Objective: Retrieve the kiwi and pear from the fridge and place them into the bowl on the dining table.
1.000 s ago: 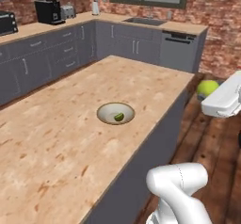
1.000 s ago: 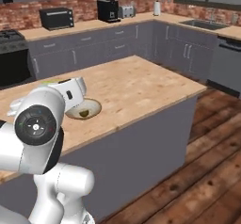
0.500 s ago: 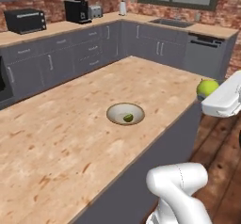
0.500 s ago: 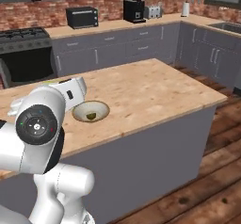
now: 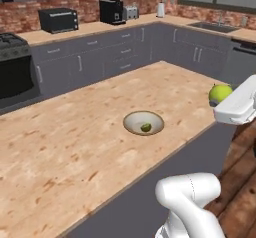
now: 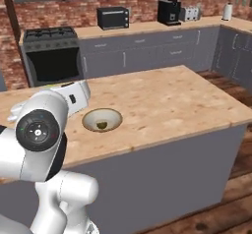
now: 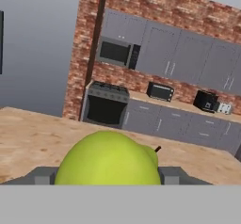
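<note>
From the left base camera, the small bright yellow-green pear (image 5: 220, 92) rides at the far right of the scene, tucked against the robot's white hand just off the right-hand edge of the large island dining table (image 5: 75, 147) with its light speckled wood-grain top. Near the middle of that top sits the shallow round tan-rimmed bowl (image 5: 143, 122), and in it lies the small dark olive kiwi (image 5: 146, 127). Pear and bowl stand well apart.

From the right base camera, the same bowl (image 6: 102, 119) sits toward the near left of the table (image 6: 167, 105), the kiwi (image 6: 101, 125) inside it. The white hand reaches in from the left, close beside the bowl's far-left rim; a black oven and a dark toaster oven line the brick wall beyond.

From the hand camera, the pear (image 7: 109, 161) bulks large in the foreground, its stem showing, clamped between the two-finger gripper (image 7: 107, 176), whose grey pads press in from either side. The jaws grasp the fruit, and the table top (image 7: 28, 129) runs behind it.

One fruit appears delivered, and the pear is the one left to place. The risk now is releasing it short of or past the rim: a round fruit dropped on bare wood would likely roll off the island. A high drop could also bounce it out of so shallow a bowl.
</note>
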You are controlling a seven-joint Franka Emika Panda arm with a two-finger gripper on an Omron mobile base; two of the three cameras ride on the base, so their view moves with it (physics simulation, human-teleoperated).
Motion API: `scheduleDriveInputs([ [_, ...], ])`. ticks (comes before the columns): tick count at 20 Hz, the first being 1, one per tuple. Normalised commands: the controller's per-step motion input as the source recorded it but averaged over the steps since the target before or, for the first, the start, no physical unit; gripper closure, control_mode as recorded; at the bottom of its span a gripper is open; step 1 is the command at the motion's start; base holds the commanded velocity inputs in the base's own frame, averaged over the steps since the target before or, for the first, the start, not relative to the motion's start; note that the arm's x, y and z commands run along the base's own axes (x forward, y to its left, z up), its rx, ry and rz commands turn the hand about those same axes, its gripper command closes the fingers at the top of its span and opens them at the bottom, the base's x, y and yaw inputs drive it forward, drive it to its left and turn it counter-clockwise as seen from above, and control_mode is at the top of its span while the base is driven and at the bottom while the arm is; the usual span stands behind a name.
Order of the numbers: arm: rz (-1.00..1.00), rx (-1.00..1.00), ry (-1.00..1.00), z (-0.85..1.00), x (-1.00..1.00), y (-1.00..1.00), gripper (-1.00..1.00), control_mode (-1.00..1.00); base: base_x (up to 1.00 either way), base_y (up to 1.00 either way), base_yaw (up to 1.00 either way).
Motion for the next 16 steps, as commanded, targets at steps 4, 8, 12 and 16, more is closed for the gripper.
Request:
scheduleDriveInputs([
  [4,0.0,0.0,0.0,0.0,0.0,0.0,1.0,1.0,0.37,-0.43,0.32],
  [8,0.0,0.0,0.0,0.0,0.0,0.0,1.0,1.0,0.4,-0.52,0.33],
  [12,0.0,0.0,0.0,0.0,0.0,0.0,1.0,1.0,0.43,-0.47,0.32],
  [16,0.0,0.0,0.0,0.0,0.0,0.0,1.0,1.0,0.66,-0.08,0.31],
])
